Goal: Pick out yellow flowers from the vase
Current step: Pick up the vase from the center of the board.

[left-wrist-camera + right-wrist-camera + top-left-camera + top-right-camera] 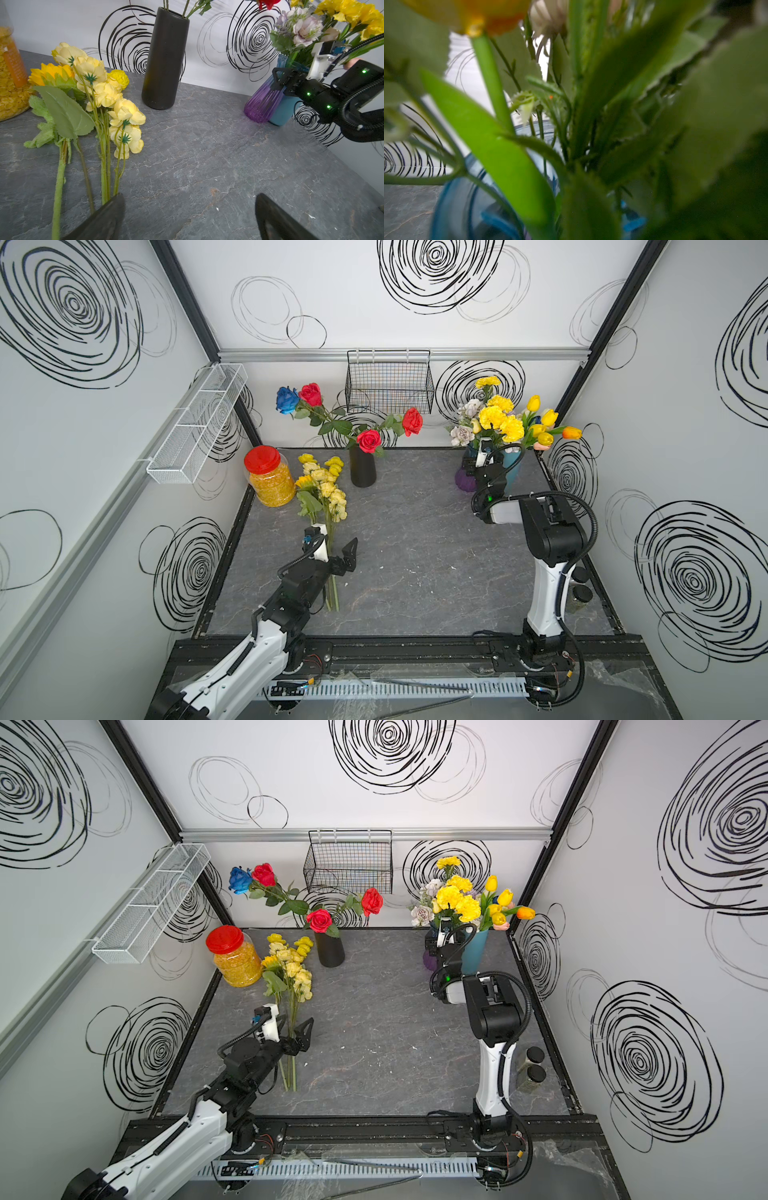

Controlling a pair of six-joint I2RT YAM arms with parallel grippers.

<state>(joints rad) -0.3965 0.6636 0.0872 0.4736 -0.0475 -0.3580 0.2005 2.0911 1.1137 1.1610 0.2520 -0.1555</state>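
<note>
Take as reference the black vase [363,468], standing upright at the rear edge of the table [415,556] and holding red roses [369,440] and one blue rose [287,400].

Find the blue vase [512,472] well to the right of the black vase, in the rear right corner. Note the purple vase [464,483] close against it on the side facing the black vase; contact not determinable. Observe in the purple vase the yellow carnations [496,418] bunched at the middle, in the blue vase the yellow tulips [544,423] leaning away from the black vase, and in the purple vase pale lilac blooms [462,434] on the side toward the black vase.

Find the loose yellow flowers [326,485] lying flat on the table just left of the black vase, heads rearward and stems frontward, beside a red-lidded jar [270,479] further left.

Locate the left gripper [190,199] forward and left of the black vase, low over the stems of the loose yellow flowers. Jaws spread wide, gripping nothing, with one finger [104,218] above the stems.

Locate the right gripper [280,78] right of the black vase, pushed in among stems and leaves at the purple vase's rim. Right wrist view: mostly blurred greenery, fingers hidden. Spread or clamped on a stem: cannot tell.
</note>
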